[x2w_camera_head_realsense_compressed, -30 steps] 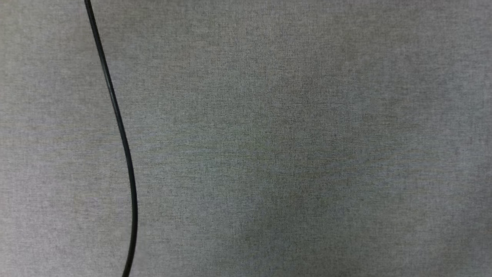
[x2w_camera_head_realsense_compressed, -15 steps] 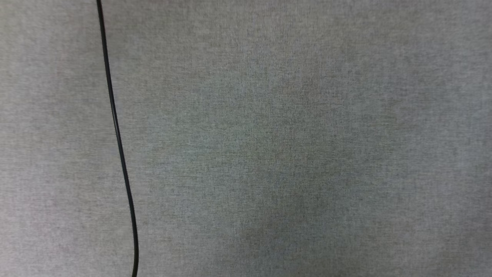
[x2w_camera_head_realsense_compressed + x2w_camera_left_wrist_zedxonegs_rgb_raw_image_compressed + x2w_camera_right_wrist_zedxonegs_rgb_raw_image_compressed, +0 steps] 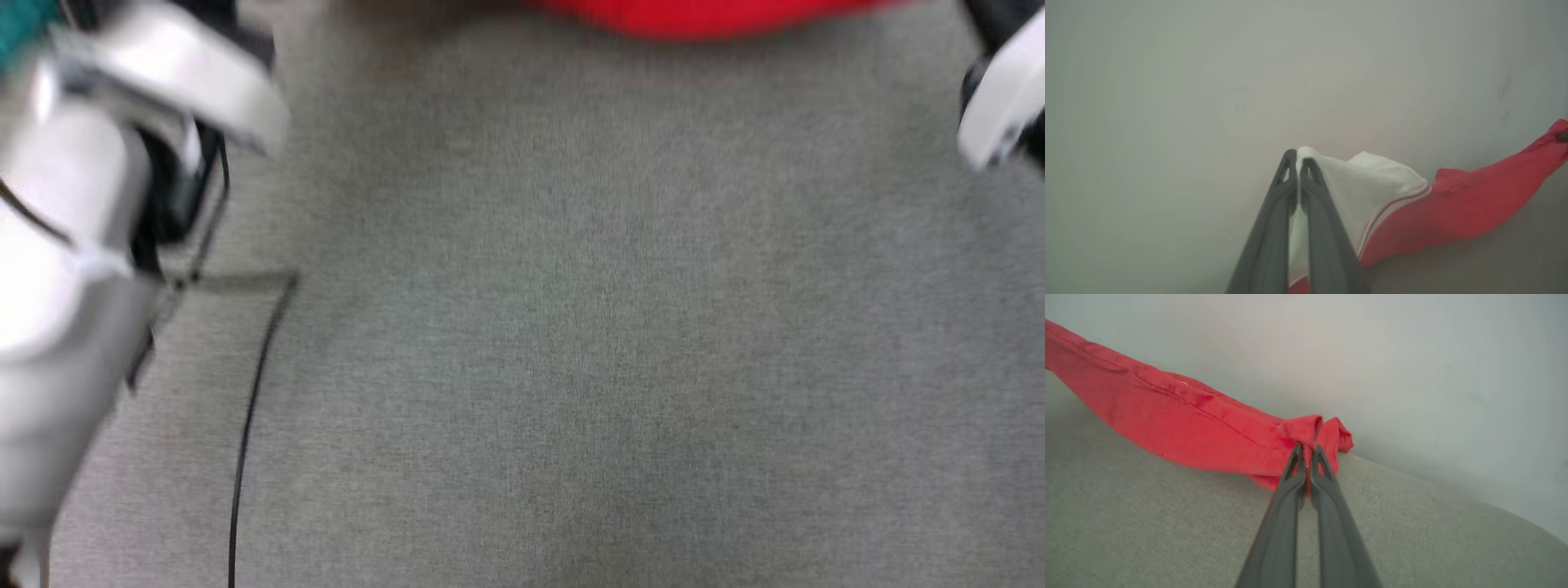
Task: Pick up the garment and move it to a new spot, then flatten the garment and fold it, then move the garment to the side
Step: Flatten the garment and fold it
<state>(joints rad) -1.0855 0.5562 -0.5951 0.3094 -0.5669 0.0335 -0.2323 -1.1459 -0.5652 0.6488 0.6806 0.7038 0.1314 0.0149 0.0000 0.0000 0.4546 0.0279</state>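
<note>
Head view: the garment (image 3: 702, 18) is showing as a red band along the top edge, centre to right, its long axis running across the frame. The left arm (image 3: 65, 269) is blurring down the left side and the right arm (image 3: 1000, 106) is cutting into the upper right corner. A black cable (image 3: 245, 441) is trailing at lower left over grey cloth (image 3: 571, 343). A second ago this view was showing just cloth and cable; the camera has moved.

Left wrist view: the left gripper (image 3: 1298, 157) is pinching the white sleeve (image 3: 1372, 183) at centre frame, and the red body is stretching away to the right edge.

Right wrist view: the right gripper (image 3: 1308, 448) is clamping a bunched red end at centre, with the cloth running to the upper left. Each arm is holding one end, so the coming move is likely turning on keeping that span taut.
</note>
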